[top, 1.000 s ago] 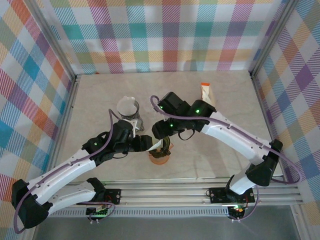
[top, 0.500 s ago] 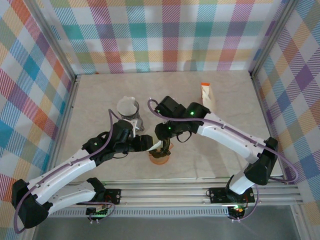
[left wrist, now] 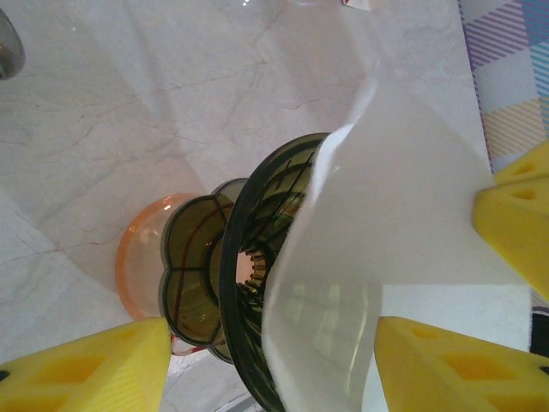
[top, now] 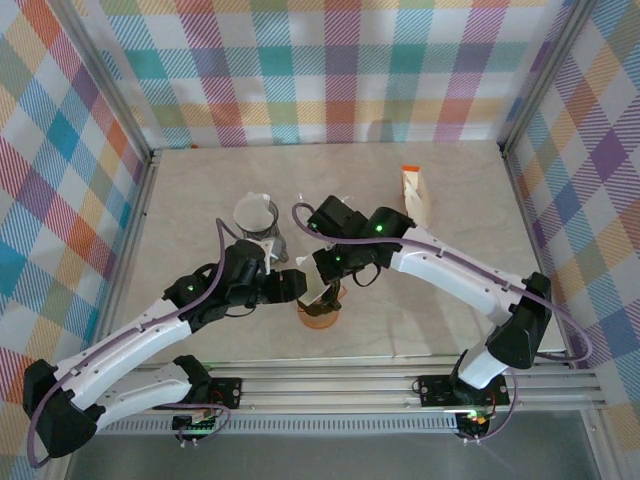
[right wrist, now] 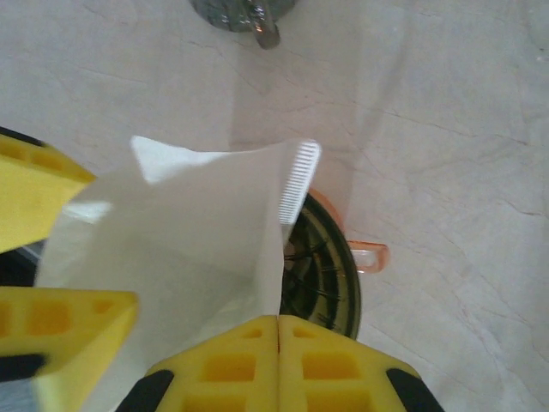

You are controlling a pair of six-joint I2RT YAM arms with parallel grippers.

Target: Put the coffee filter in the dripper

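A dark olive dripper (top: 324,303) (left wrist: 257,249) (right wrist: 330,266) sits on an orange cup (top: 318,321) (left wrist: 141,257) at the table's front middle. A white paper coffee filter (top: 318,293) (left wrist: 403,215) (right wrist: 189,232) stands over the dripper's mouth, its lower part against the rim. My right gripper (top: 335,283) (right wrist: 278,322) is shut on the filter's edge. My left gripper (top: 297,286) (left wrist: 270,356) is open, with a yellow finger on either side of the filter and a gap at each.
A glass carafe (top: 255,215) (right wrist: 240,13) stands just behind and left of the dripper. An orange-and-white packet (top: 413,190) lies at the back right. Plaid walls close in the table on three sides.
My right gripper has closed onto the filter's edge and come slightly lower. The left gripper's fingers have spread apart and let go of the filter.
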